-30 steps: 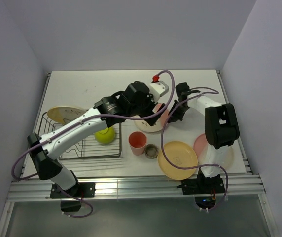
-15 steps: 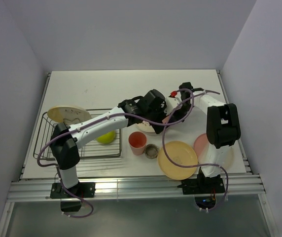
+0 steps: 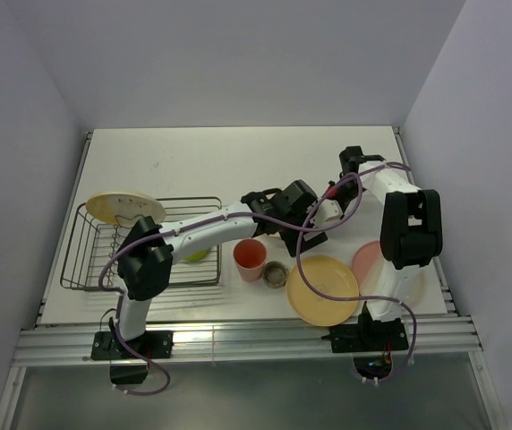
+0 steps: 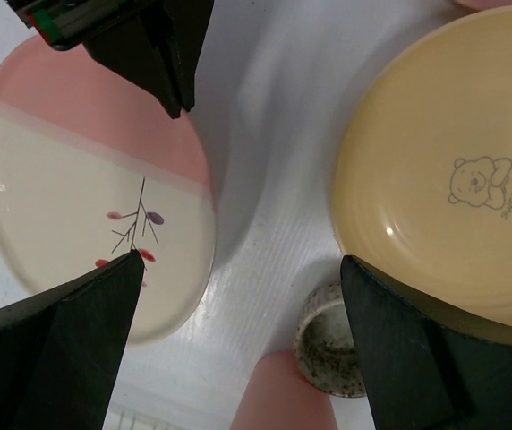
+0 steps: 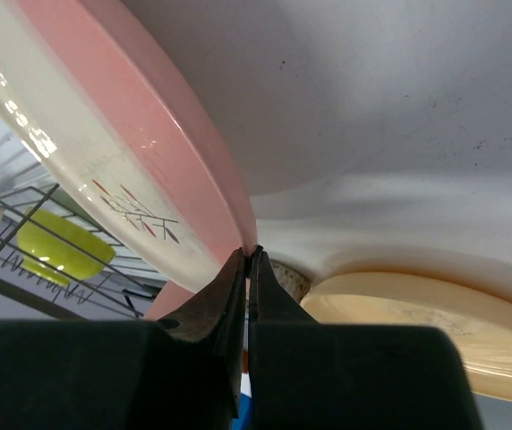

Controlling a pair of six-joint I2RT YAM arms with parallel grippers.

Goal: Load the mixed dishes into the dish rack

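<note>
So the right gripper [image 5: 249, 260] is pinched tight on the pink rim of the cream-and-pink plate [image 4: 95, 206], holding it tipped up at an angle between the dish rack [image 3: 86, 260] and the yellow plate [image 4: 444, 179]. The left gripper [image 4: 238, 269] hangs over it with fingers spread wide. The plate's free cream edge sits just inside that gap, off toward 1 finger. The rack is on the left arm's side, so this looks like a handover to me. Versus 1 second ago, the left elbow has folded in and its wrist has swung forward over the plate.
</note>
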